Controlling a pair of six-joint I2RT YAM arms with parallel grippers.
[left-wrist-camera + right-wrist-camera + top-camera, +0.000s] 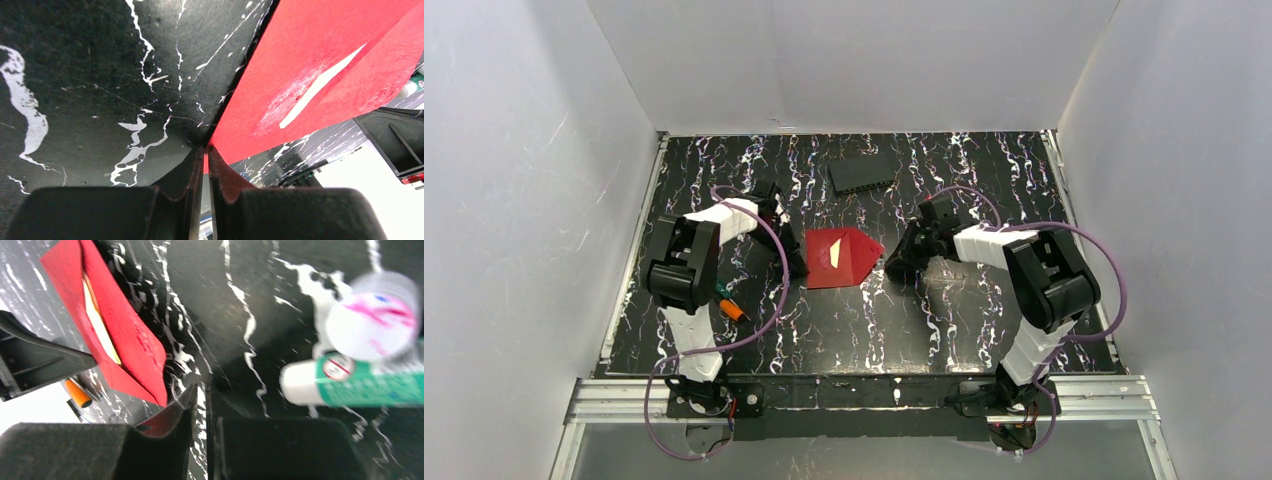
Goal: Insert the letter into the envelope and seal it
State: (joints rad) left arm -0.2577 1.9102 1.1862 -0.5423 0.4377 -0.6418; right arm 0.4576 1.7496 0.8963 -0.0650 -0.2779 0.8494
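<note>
Clamped at left edge by left gripper: envelope. Lies long axis left-right, flap tip aimed at right gripper, closed on nothing. Shows letter sliver inside.

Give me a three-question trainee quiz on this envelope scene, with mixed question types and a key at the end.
1. True or false: the left gripper is shut on the edge of the envelope.
2. Multiple choice: relative to the envelope, the dark ribbed block lies A) farther from the arm bases, B) nearer the arm bases, C) on top of it.
3. Fill in: the letter sits ___ the envelope, with only a pale strip showing.
Key: 1 true; 2 A; 3 inside.
</note>
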